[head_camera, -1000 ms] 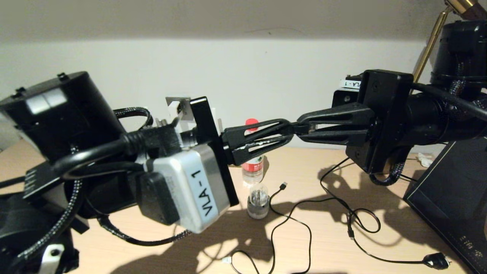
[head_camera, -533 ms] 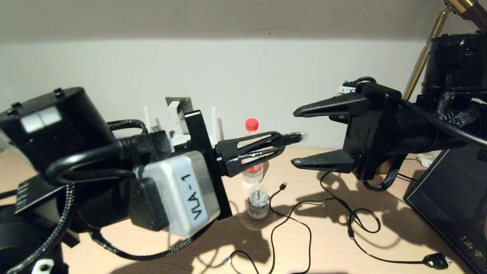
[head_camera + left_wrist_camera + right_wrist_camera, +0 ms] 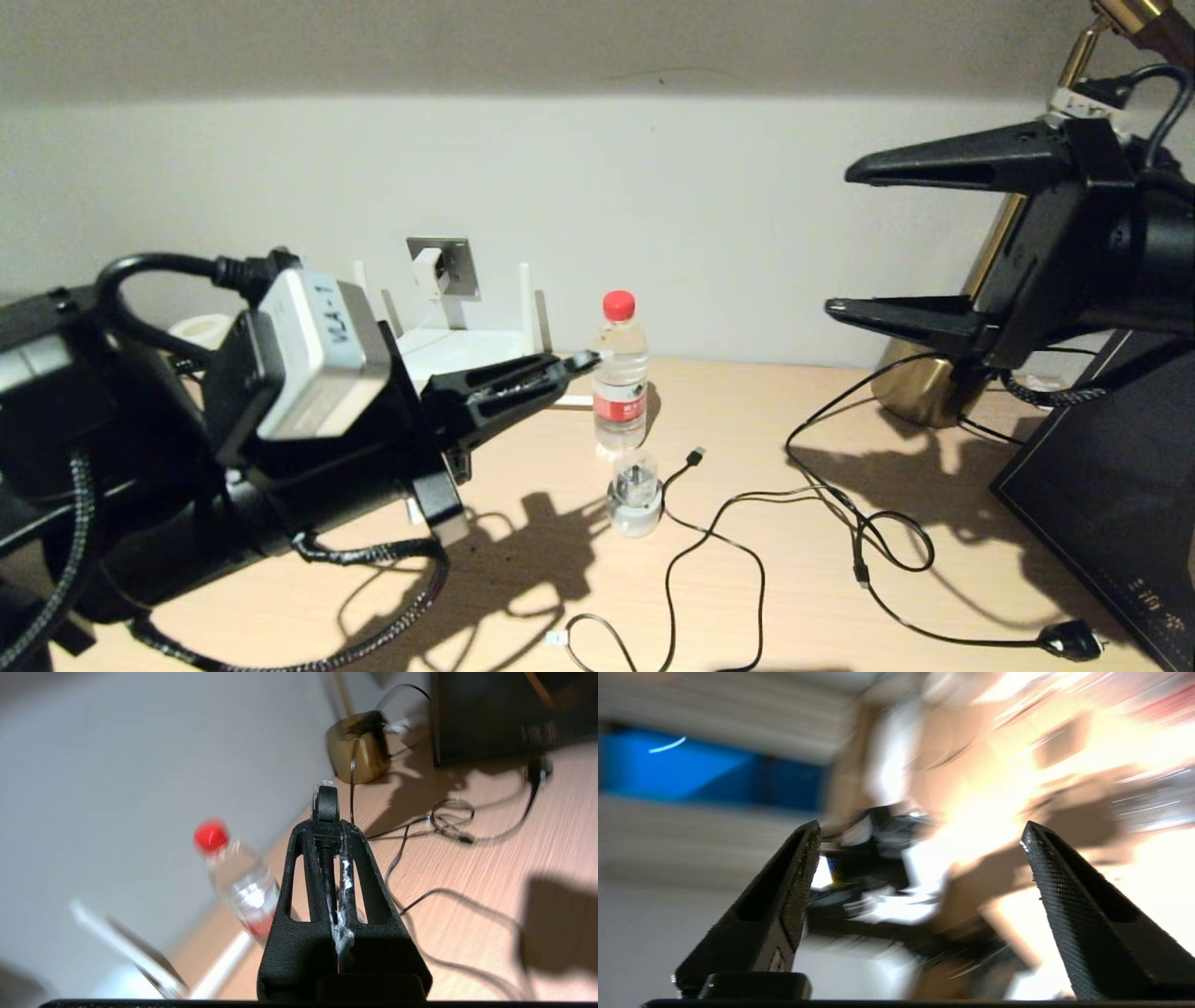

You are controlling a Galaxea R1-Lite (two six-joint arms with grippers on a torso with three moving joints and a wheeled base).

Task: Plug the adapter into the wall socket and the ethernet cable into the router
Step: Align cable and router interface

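Ethernet cable [image 3: 325, 812], black with a clear plug tip, is pinched between the closed fingers of the left gripper [image 3: 569, 366], its tip poking out just past them. In the head view that gripper sits at about nine o'clock, pointing right, past the router [image 3: 457, 347], a white box with upright antennas below the wall socket [image 3: 442, 268], where the adapter [image 3: 428, 269] sits against the plate. The right gripper [image 3: 837, 240] hangs at two o'clock, jaws wide and empty. A water bottle [image 3: 619, 373] stands just beside the left fingertips.
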